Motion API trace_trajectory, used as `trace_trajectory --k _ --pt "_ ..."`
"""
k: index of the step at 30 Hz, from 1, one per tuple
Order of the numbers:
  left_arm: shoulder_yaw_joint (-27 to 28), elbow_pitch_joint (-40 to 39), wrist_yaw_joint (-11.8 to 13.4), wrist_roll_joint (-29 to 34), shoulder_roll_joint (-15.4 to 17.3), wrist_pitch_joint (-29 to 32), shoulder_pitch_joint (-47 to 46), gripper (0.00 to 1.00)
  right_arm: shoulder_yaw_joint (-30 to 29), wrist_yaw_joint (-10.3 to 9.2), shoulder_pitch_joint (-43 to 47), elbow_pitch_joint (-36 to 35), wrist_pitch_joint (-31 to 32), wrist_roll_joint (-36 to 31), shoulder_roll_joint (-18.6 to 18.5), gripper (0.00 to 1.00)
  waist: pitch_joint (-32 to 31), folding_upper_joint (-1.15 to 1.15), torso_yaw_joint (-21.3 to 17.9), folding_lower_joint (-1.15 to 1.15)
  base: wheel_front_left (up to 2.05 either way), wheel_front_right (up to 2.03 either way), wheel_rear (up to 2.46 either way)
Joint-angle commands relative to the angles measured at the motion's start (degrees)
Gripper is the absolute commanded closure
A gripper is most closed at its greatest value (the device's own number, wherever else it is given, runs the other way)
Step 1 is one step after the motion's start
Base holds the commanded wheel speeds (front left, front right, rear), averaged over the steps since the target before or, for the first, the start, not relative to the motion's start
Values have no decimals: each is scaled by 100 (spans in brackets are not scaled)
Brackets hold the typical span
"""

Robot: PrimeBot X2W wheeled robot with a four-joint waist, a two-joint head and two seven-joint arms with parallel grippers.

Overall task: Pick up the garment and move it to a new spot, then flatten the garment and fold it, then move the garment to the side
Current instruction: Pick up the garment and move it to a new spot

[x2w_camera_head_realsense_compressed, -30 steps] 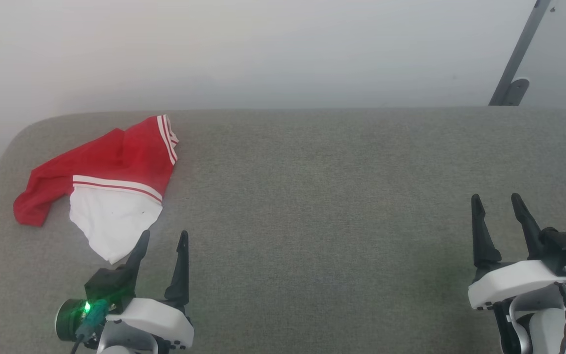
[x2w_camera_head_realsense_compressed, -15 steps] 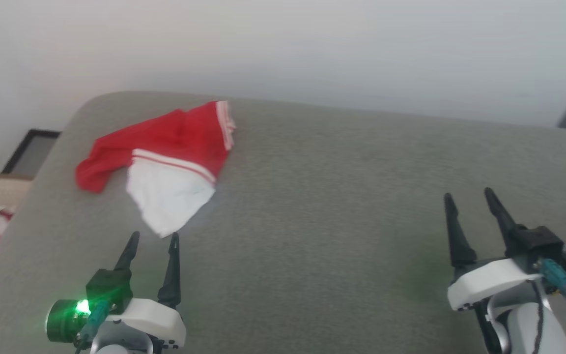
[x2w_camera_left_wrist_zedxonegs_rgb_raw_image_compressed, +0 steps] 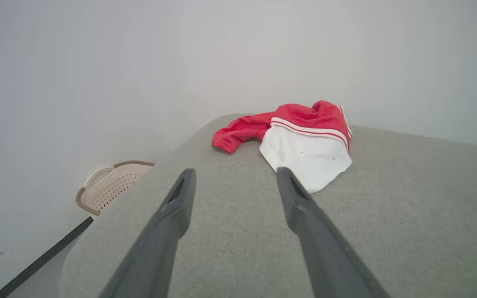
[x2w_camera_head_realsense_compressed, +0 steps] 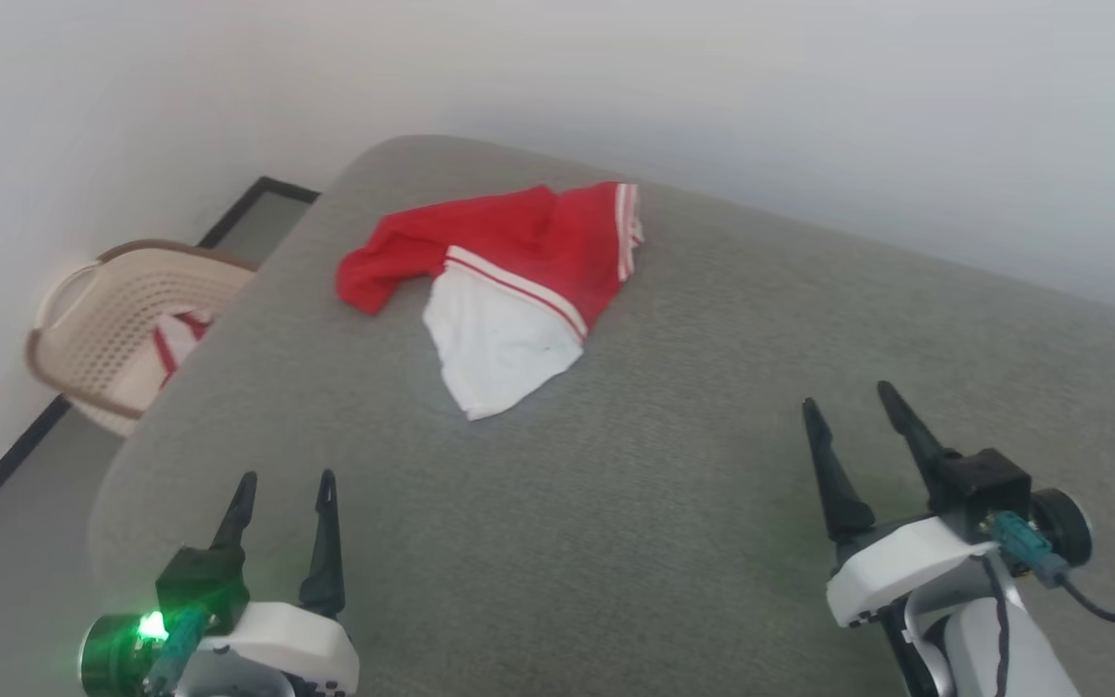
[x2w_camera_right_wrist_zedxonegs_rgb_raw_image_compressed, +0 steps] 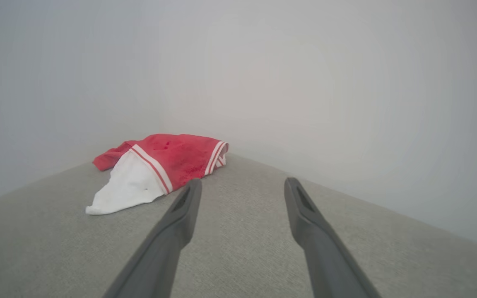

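The left hand (x2w_camera_head_realsense_compressed: 287,476) and right hand (x2w_camera_head_realsense_compressed: 847,394) are hovering spread apart, gripping nothing, over the near side of the worktop (x2w_camera_head_realsense_compressed: 635,503), well apart from the garment (x2w_camera_head_realsense_compressed: 519,261), which is lying crumpled near the far left corner. A beige basket (x2w_camera_head_realsense_compressed: 122,319) is standing on the floor (x2w_camera_head_realsense_compressed: 25,561), partly cut off by the worktop edge, its red-and-white contents (x2w_camera_head_realsense_compressed: 170,341) too hidden to identify. Since the earlier frames the head camera is swinging left; the garment is keeping its place.
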Motion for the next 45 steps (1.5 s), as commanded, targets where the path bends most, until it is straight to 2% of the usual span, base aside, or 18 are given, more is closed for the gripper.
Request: trace_trajectory --k 1,9,15,19,23,27,29,30,35,40,45 --pt "13 -26 14 -52 -15 -24 63 0 16 3 -27 14 -19 25 6 0 -35 0 127 0 0 0 0" --pt "114 -113 -39 -134 -42 -24 135 0 169 3 -115 -19 -19 70 36 0 19 0 88 0 0 0 0" --pt "-78 58 -310 -55 36 -23 -556 0 180 2 -248 -101 -19 25 24 0 334 0 -382 0 0 0 0" --pt "-397 619 -489 -1 277 -22 -1538 0 105 2 -378 -172 -19 -10 -38 0 718 0 -839 0 0 0 0" --pt "-699 1411 -547 -429 550 -21 -2681 0 84 2 -525 -248 -19 -24 -70 0 1148 0 -1318 0 0 0 0" --pt "-1440 2323 -549 -946 1156 -6 -3753 0 82 2 -687 -274 -19 -2 -67 0 1486 0 -1781 0 0 0 0" --pt "-1684 2755 -551 -1220 1386 58 -4232 0 71 2 -762 -295 -19 16 -53 0 1634 0 -1966 0 0 0 0" --pt "-1684 2755 -551 -1220 1386 58 -4232 0 71 2 -762 -295 -19 16 -53 0 1634 0 -1966 0 0 0 0" --pt "-2160 3568 -552 -2090 1895 734 -5139 0 122 2 -984 -351 -19 49 -12 0 1996 0 -2391 0 0 0 0" --pt "-2685 3978 -553 -2957 2330 2078 -5738 0 145 2 -1170 -407 -19 61 26 0 2340 0 -2665 0 0 0 0" --pt "-3236 4107 -553 -3526 2628 3332 -5972 0 151 2 -1303 -468 -19 54 47 0 2595 0 -2792 0 0 0 0"
